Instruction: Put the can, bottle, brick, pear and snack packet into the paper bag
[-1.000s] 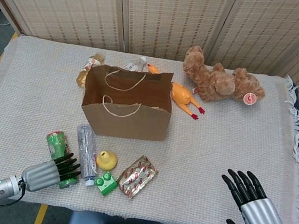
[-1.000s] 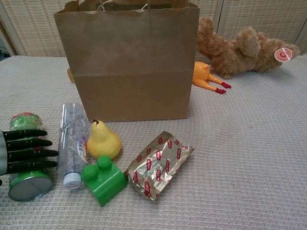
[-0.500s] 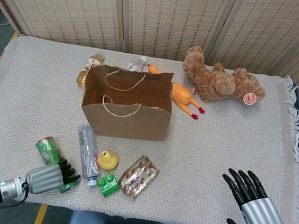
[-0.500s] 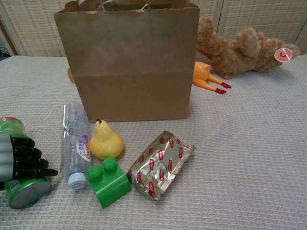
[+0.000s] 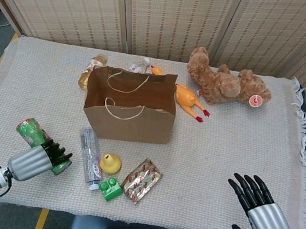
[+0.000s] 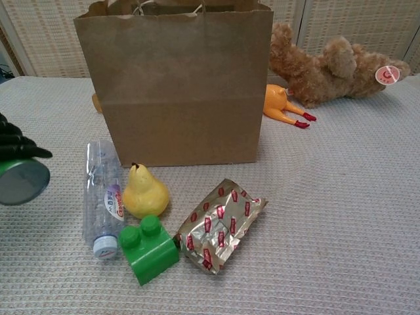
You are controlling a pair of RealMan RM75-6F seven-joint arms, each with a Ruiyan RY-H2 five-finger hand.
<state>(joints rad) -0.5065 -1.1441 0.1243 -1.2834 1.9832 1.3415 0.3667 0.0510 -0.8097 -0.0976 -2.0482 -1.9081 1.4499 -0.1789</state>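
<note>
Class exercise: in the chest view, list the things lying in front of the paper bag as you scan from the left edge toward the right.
Can, held by the left robot hand → bottle → pear → snack packet. The green brick sits below the pear and overlaps its span, so it is left out of the order.

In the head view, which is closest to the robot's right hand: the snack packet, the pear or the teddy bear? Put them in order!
From the right hand:
1. Snack packet, to its left, near the table's front.
2. Teddy bear, at the back.
3. Pear, left of the packet.
</note>
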